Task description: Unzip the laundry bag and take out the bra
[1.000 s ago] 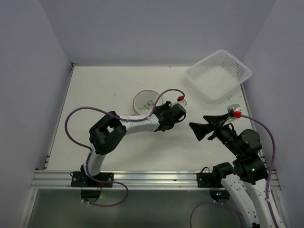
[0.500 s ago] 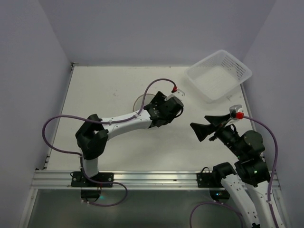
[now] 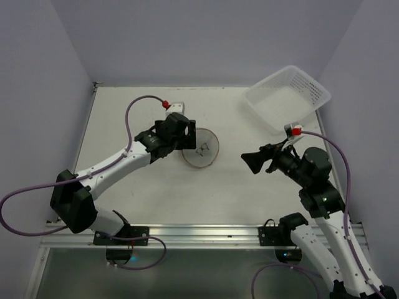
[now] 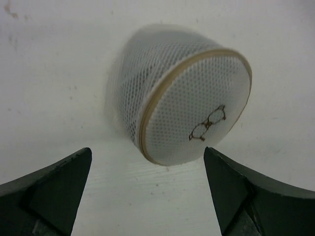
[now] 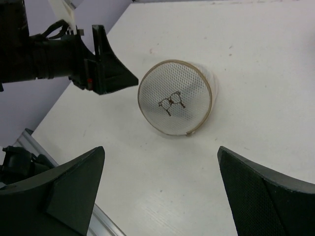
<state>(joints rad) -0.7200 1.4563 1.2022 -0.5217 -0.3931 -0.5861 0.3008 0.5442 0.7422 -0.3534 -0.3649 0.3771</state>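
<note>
The laundry bag [image 3: 201,148], a round white mesh puck with a tan zipper rim, lies tilted mid-table, its zipper closed. Its flat face with the small drawing [image 5: 174,97] is turned toward my right gripper. My left gripper [image 3: 189,136] stands open just left of the bag, not touching it. In the left wrist view the bag [image 4: 187,103] sits a little beyond the spread left gripper [image 4: 147,152]. My right gripper [image 3: 252,161] is open some way to the bag's right, and nothing lies between the fingers of the right gripper [image 5: 161,150]. The bra is hidden.
A white perforated plastic basket [image 3: 280,106] sits tilted at the back right corner. Purple-grey walls close off the table at the back and sides. An aluminium rail [image 3: 199,233] runs along the near edge beside the arm bases.
My left gripper has opened and swung from the bag's right side round to its left. The bag now lies uncovered. My right gripper has shifted left, toward the bag.
</note>
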